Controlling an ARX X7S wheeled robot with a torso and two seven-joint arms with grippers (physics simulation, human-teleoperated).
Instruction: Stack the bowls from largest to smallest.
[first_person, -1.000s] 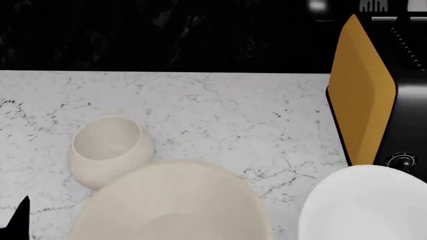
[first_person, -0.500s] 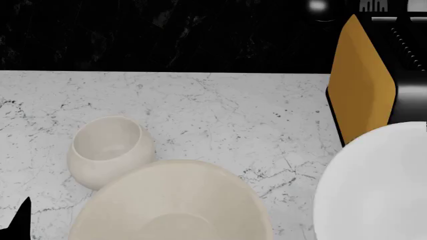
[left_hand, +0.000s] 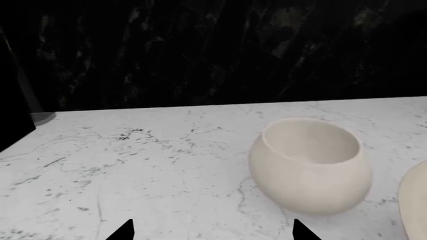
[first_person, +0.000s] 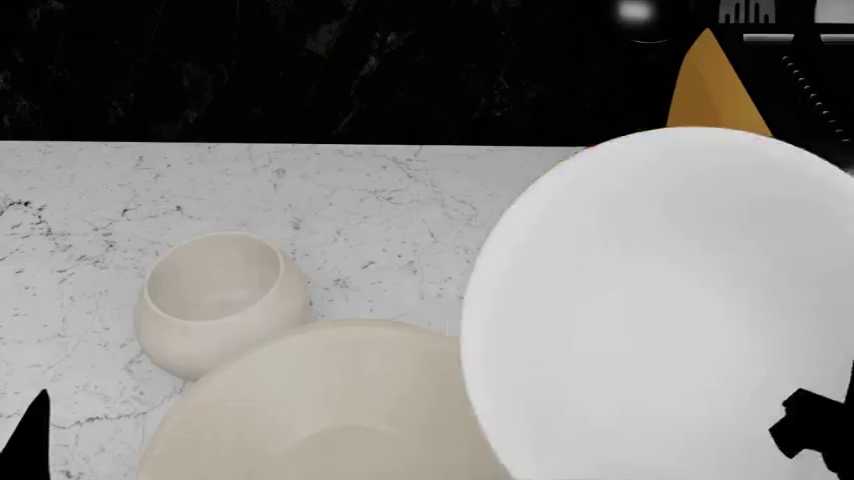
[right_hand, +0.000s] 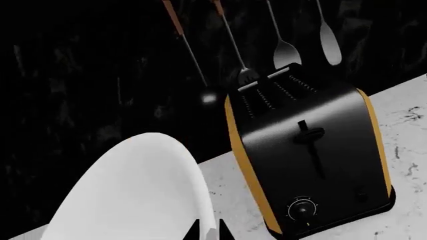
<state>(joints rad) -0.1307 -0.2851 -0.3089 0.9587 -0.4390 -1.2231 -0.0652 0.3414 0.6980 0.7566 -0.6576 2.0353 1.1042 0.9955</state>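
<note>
The large matte beige bowl (first_person: 320, 405) stands at the near edge of the counter, with its rim also in the left wrist view (left_hand: 418, 200). The small cream bowl (first_person: 214, 298) leans beside it on its far left and shows in the left wrist view (left_hand: 310, 165). My right gripper (right_hand: 208, 231) is shut on the rim of the medium white bowl (right_hand: 133, 190). It holds the bowl tilted in the air, where it fills the right of the head view (first_person: 667, 310) and overlaps the beige bowl's right edge. My left gripper (left_hand: 213, 235) is open and empty, low over the counter near the cream bowl.
A black-and-orange toaster (right_hand: 310, 150) stands at the back right, mostly hidden behind the white bowl in the head view (first_person: 707, 85). Utensils (right_hand: 283, 47) hang on the dark wall behind it. The white marble counter (first_person: 400, 210) ends at that wall.
The white bowl has risen and moved left in my right gripper, and now covers most of the toaster and the beige bowl's right edge. The other bowls have not moved.
</note>
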